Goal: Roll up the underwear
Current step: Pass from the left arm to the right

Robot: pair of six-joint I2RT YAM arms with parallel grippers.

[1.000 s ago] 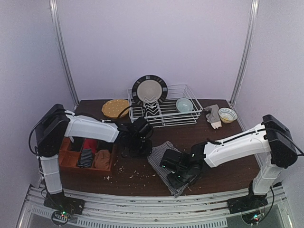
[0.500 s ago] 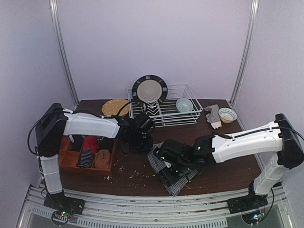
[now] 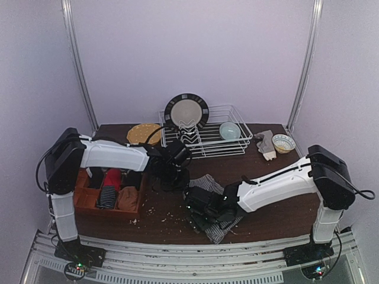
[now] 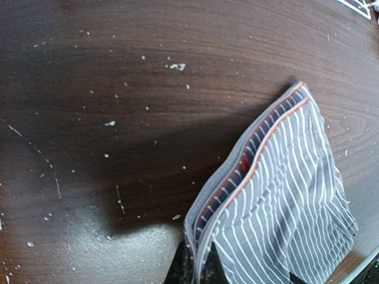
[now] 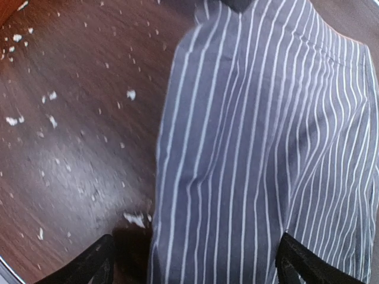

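Note:
The underwear with fine white stripes on dark grey (image 3: 209, 182) lies flat on the dark wooden table, near the front edge. My left gripper (image 3: 176, 181) is shut on the waistband at its left corner; in the left wrist view the fingertips (image 4: 195, 269) pinch the grey and orange band of the garment (image 4: 284, 195). My right gripper (image 3: 199, 207) hovers low over the near part of the cloth. In the right wrist view its fingers (image 5: 95, 266) stand wide apart, open, astride the striped fabric (image 5: 260, 118), holding nothing.
A wooden box (image 3: 83, 200) at the left holds other underwear, red, dark striped and orange-brown. A white wire dish rack (image 3: 234, 148) with a plate (image 3: 186, 111) and a bowl (image 3: 230, 130) stands at the back. A yellow plate (image 3: 143, 135), a rag and a small bowl (image 3: 283, 142) also sit there. Crumbs dot the table.
My right gripper has opened wide and slid leftward over the striped underwear. The left gripper has kept its grip on the waistband, barely moving.

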